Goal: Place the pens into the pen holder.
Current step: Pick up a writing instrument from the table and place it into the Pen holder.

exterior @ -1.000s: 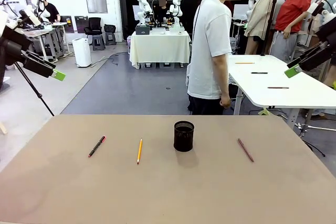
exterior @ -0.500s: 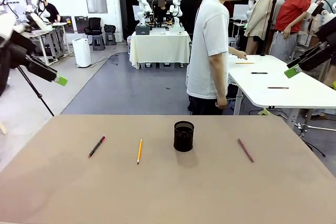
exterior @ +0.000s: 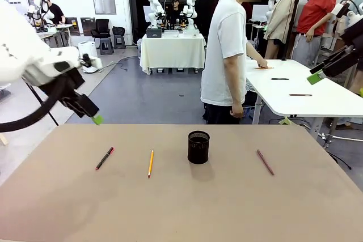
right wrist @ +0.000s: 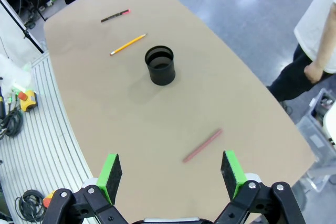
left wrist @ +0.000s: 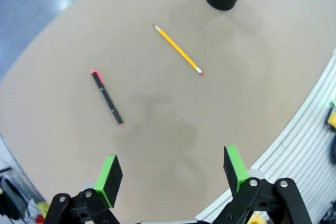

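Observation:
On the brown table [exterior: 181, 208] a black wire-mesh pen holder [exterior: 198, 147] stands upright near the middle. To its left lies a yellow-orange pencil [exterior: 151, 163], and farther left a black pen with a red end [exterior: 104, 158]. A reddish-brown pencil [exterior: 265, 162] lies flat to the right. My left gripper [exterior: 93, 115] hangs open above the table's far left edge, high over the black pen [left wrist: 107, 98] and yellow pencil [left wrist: 177, 49], holding nothing [left wrist: 170, 171]. My right gripper [exterior: 317, 75] stays raised at the right, open and empty [right wrist: 170, 174], above the reddish-brown pencil [right wrist: 202, 145] and holder [right wrist: 160, 65].
A person in a white T-shirt [exterior: 227, 49] stands just past the table's far edge, turned to a white table [exterior: 295, 103] behind on the right that carries a few more pens. A black tripod leg [exterior: 39, 103] stands off the far left corner.
My left arm has swung in from the far left and down toward the table's left rear edge. The right arm has not moved. The person has reached a hand onto the white table.

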Action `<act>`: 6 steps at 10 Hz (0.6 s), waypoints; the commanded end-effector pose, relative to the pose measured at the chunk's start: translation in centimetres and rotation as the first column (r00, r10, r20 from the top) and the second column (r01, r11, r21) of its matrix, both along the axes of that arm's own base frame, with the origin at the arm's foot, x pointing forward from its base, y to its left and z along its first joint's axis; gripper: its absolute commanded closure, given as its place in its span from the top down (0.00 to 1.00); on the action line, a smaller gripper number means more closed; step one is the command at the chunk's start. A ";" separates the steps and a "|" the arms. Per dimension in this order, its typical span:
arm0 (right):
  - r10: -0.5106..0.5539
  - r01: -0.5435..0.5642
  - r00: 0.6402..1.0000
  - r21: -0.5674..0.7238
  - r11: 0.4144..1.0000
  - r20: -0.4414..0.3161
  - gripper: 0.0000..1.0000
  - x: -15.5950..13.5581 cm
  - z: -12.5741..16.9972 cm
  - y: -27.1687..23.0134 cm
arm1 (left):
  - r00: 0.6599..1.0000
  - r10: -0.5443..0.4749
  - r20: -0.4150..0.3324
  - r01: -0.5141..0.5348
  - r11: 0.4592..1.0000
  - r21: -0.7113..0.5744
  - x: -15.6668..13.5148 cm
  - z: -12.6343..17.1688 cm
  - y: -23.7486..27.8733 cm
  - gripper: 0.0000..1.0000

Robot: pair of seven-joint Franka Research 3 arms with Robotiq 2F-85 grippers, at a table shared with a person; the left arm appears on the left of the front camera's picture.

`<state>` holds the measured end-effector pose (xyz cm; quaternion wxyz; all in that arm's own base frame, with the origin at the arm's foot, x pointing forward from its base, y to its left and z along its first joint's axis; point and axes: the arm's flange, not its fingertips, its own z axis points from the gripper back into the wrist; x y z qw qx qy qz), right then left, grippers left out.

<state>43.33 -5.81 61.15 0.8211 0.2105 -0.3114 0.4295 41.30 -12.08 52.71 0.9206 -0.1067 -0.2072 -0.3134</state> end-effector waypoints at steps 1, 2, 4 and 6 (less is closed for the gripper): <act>0.008 -0.008 1.000 0.007 1.000 0.004 1.00 0.0 0.1 0.0 | 0.991 0.119 0.053 -0.126 0.981 0.150 1.3 -2.9 -3.0 1.00; 0.008 -0.008 1.000 0.007 1.000 0.004 1.00 0.0 0.1 0.0 | 0.987 0.137 0.085 -0.151 0.971 0.186 2.1 -4.4 -4.7 1.00; 0.008 -0.008 1.000 0.007 1.000 0.004 1.00 0.0 0.1 0.0 | 0.986 0.139 0.093 -0.154 0.971 0.180 3.3 -5.9 -7.2 1.00; 0.008 -0.008 1.000 0.007 1.000 0.004 1.00 0.0 0.1 0.0 | 0.991 0.105 0.081 -0.117 0.981 0.157 2.4 -6.2 -6.5 1.00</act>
